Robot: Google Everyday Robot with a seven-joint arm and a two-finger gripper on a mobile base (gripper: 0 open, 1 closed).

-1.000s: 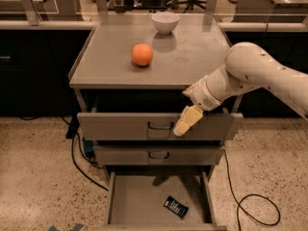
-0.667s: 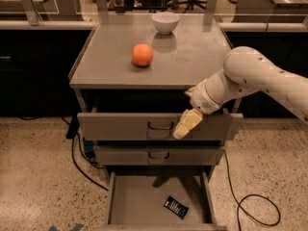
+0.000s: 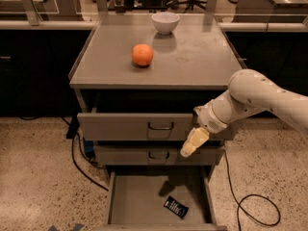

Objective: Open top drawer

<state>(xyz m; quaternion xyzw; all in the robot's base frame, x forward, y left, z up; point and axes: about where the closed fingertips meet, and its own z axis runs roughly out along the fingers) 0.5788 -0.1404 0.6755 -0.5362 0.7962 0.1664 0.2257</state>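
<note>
The gripper hangs off the front of the cabinet, right of centre. It points down and left over the lower edge of the top drawer, and its tip reaches the middle drawer below. It is fully open, and nothing shows in its grasp. The top drawer sits directly under the cabinet top, and its small dark wire handle is at the centre of the front. The front looks to stand a little forward already, but that is a judgement.

Your main risk is position. The gripper is beside the handle, not on it, so a close made here would likely catch nothing. It is also low enough to snag the middle drawer's front instead.

The bottom drawer stands fully open with a dark packet near its front right corner. Watch that the arm or the base does not knock that drawer.

A sharp pull could send the orange, left of the top's centre, rolling toward the front edge. It could also shift the white bowl at the back edge. A black cable loops on the floor to the right.

The packet carries pale marks, but none of them can be read.
</note>
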